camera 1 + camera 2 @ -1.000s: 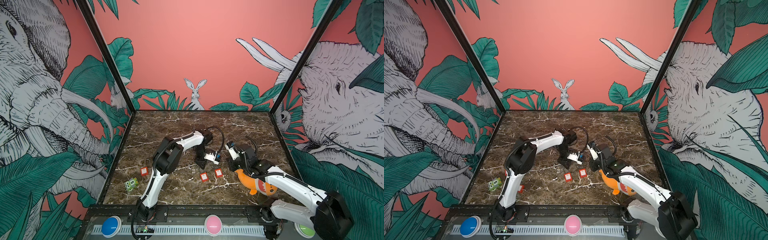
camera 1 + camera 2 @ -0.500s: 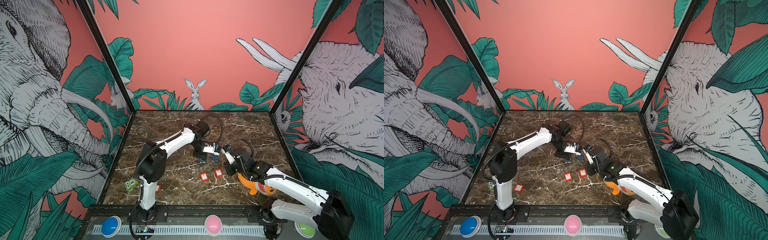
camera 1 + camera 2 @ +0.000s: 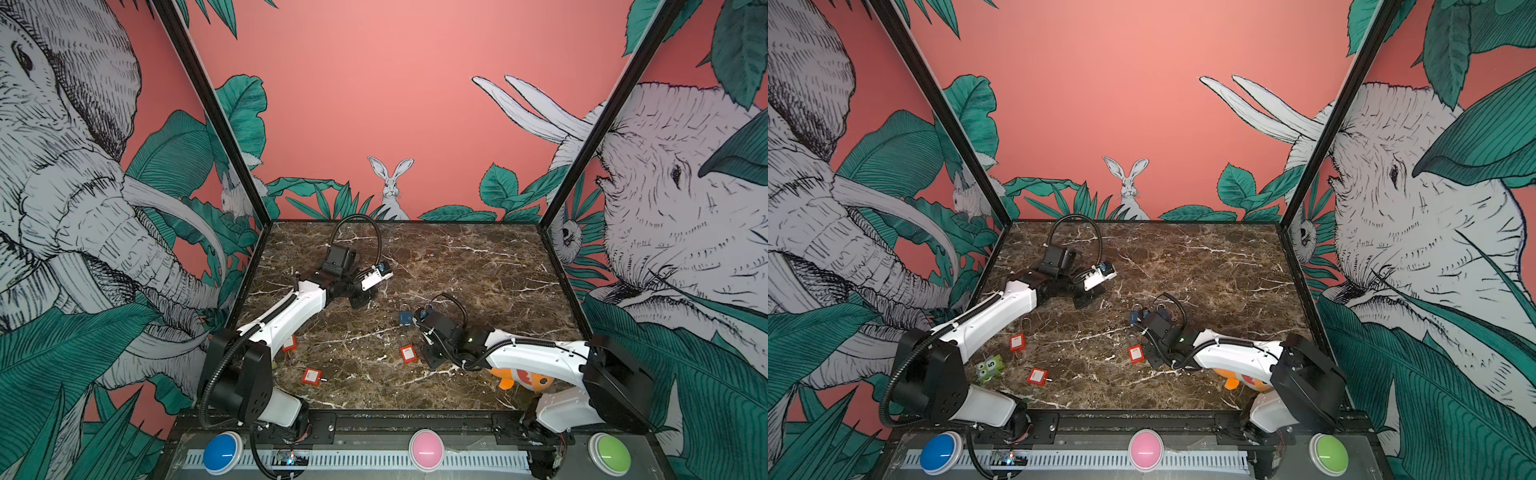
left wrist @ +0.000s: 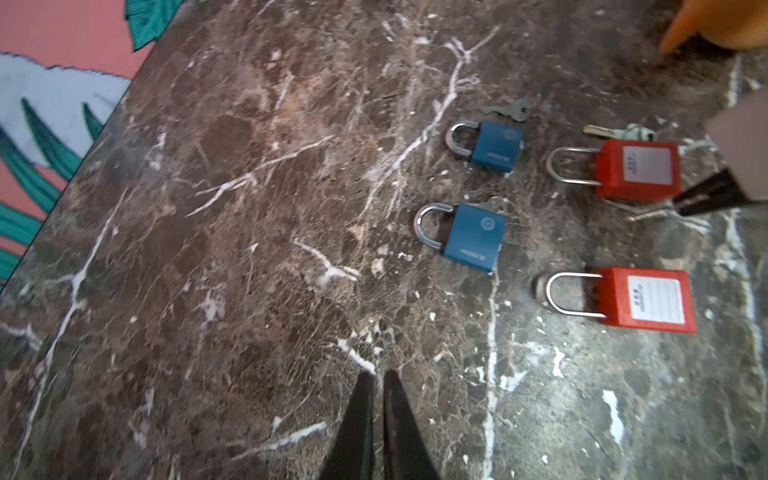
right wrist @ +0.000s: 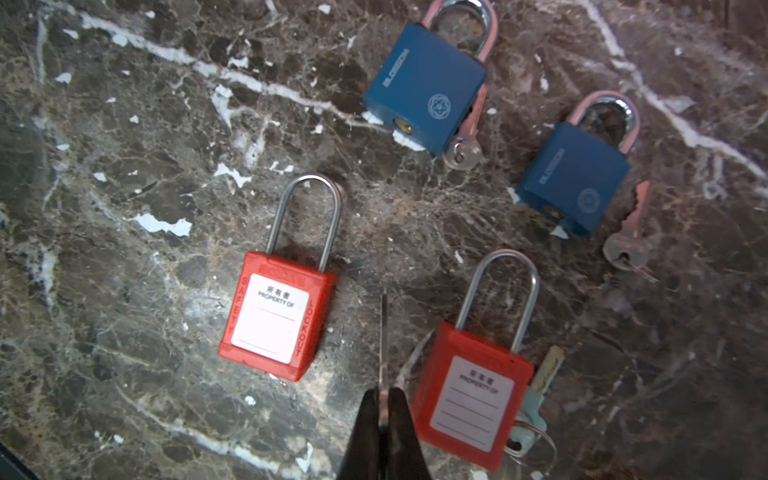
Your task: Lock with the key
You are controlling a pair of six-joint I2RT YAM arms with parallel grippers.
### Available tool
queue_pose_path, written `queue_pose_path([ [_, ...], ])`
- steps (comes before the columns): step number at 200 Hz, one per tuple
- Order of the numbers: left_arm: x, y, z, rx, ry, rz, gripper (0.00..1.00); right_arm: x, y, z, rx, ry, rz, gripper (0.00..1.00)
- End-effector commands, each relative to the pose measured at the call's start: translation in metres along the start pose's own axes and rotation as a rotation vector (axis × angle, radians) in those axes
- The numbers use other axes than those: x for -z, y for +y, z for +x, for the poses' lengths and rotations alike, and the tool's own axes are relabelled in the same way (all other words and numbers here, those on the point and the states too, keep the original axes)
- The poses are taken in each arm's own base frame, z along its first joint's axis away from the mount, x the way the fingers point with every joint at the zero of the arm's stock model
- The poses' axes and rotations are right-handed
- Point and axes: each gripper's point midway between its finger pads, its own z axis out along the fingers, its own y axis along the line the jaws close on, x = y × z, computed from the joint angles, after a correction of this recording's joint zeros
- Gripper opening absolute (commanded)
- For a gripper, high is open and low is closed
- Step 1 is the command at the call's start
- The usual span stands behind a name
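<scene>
On the dark brown marble table (image 5: 124,208), veined white, lay a blue padlock (image 5: 424,83) and a red padlock (image 5: 291,266) with a white label (image 5: 270,324), silver shackles (image 5: 328,224) gleaming; my fingers (image 5: 363,436) were black; the coral wall (image 3: 374,104) behind the table bore green leaves (image 3: 241,112).

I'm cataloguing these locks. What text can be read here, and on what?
"SAFETY", "LOCKOUT", "所有者 PROPERTY OF": red padlock without keyring.
"所有者 PROPERTY OF": red padlock beside the keyring.
"BLOSSOM": blue padlock; second blue padlock.
"5": green block.
keys: any stamps too small to read.
</scene>
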Motion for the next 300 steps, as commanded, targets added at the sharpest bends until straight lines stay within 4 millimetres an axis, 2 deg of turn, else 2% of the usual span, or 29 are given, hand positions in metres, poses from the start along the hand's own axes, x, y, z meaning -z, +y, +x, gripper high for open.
queue_pose_path([
  [1, 0.017, 0.011, -0.021, 0.036, -0.103, -0.073, 0.1, -0.005, 0.004, -0.013, -0.035, -0.035, 0.014, 0.0],
  [41, 0.022, 0.011, -0.014, 0.044, -0.104, -0.103, 0.1, -0.022, 0.013, -0.004, -0.028, 0.019, 0.012, 0.01],
  [68, 0.022, 0.017, -0.011, 0.093, -0.097, -0.13, 0.11, -0.025, 0.015, -0.008, -0.01, 0.011, 0.023, 0.12],
  [88, 0.027, 0.015, -0.016, 0.103, -0.107, -0.109, 0.11, -0.021, 0.014, -0.013, 0.034, 0.002, 0.039, 0.25],
  [105, 0.031, 0.014, -0.017, 0.111, -0.118, -0.116, 0.11, -0.014, 0.007, -0.013, 0.068, 0.0, 0.074, 0.3],
  [118, 0.033, 0.016, -0.015, 0.12, -0.125, -0.14, 0.11, -0.005, 0.001, -0.016, 0.097, -0.024, 0.107, 0.37],
  [131, 0.035, 0.02, -0.01, 0.144, -0.124, -0.182, 0.11, 0.008, -0.001, -0.028, 0.17, -0.091, 0.148, 0.42],
  [153, 0.043, 0.038, 0.004, 0.24, -0.09, -0.296, 0.14, 0.023, 0.013, -0.057, 0.325, -0.228, 0.117, 0.5],
  [175, 0.052, 0.052, 0.015, 0.302, -0.09, -0.359, 0.15, 0.027, 0.041, -0.085, 0.501, -0.333, 0.037, 0.58],
  [206, 0.069, 0.073, 0.033, 0.422, -0.09, -0.464, 0.19, 0.015, 0.09, -0.108, 0.696, -0.379, -0.134, 0.62],
  [211, 0.072, 0.077, 0.038, 0.455, -0.084, -0.494, 0.22, 0.005, 0.097, -0.106, 0.716, -0.358, -0.163, 0.62],
  [229, 0.083, 0.087, 0.053, 0.557, -0.064, -0.56, 0.23, -0.005, 0.121, -0.112, 0.764, -0.351, -0.259, 0.63],
  [245, 0.086, 0.085, 0.061, 0.614, -0.052, -0.56, 0.24, -0.017, 0.127, -0.117, 0.772, -0.341, -0.265, 0.62],
  [270, 0.088, 0.081, 0.075, 0.684, -0.044, -0.589, 0.24, -0.023, 0.123, -0.133, 0.76, -0.395, -0.203, 0.62],
  [284, 0.093, 0.081, 0.085, 0.736, -0.047, -0.635, 0.25, -0.024, 0.12, -0.145, 0.731, -0.439, -0.16, 0.64],
  [300, 0.102, 0.084, 0.097, 0.798, -0.043, -0.701, 0.27, -0.027, 0.126, -0.155, 0.728, -0.484, -0.164, 0.67],
])
